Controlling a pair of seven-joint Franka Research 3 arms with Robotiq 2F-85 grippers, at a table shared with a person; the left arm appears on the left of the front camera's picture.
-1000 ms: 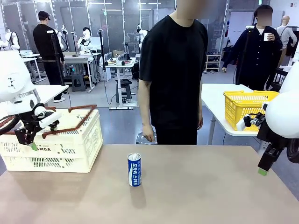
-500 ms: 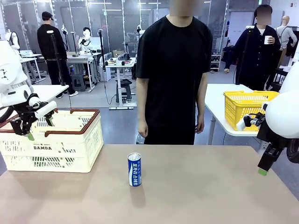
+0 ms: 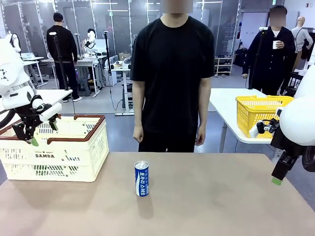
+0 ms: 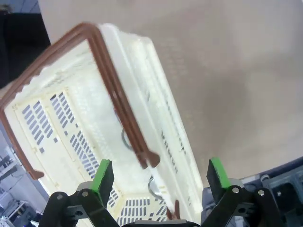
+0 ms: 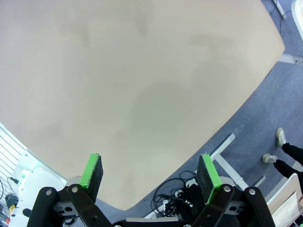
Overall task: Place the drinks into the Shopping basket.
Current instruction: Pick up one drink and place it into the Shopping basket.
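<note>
Nearest on the bench (image 3: 197, 206), toward the middle: one blue can (image 3: 141, 178), upright, white lettering facing the camera, silver top, nothing touching it. At the right edge, held well above the bench: right tool (image 3: 276, 181), green pad tip pointing down, well apart from the can; in the right wrist view, right tool (image 5: 150, 176) with both green pads (image 5: 91, 172) spread wide, nothing between them, bare bench top (image 5: 118, 85) and floor past its edge beneath. Farther back on the left: basket (image 3: 64, 157), cream-white and perforated, brown rim, "DAMDA" on the near side, resting on the bench well to the left of the can. Above its left part: left tool (image 3: 42, 132), hanging over the rim, jaws apart and empty. In the left wrist view, left tool (image 4: 160, 176) wide open, green pads (image 4: 103, 174) either side of the basket (image 4: 71, 118) wall and brown handles; two round silver can tops (image 4: 154, 187) faintly visible low inside the basket, colours of the cans not discernible. Beyond the far edge of the bench: a person in black (image 3: 170, 78), standing, arms hanging at the sides, hands clear of the bench. Farther right on another table: a yellow basket (image 3: 261, 110).
</note>
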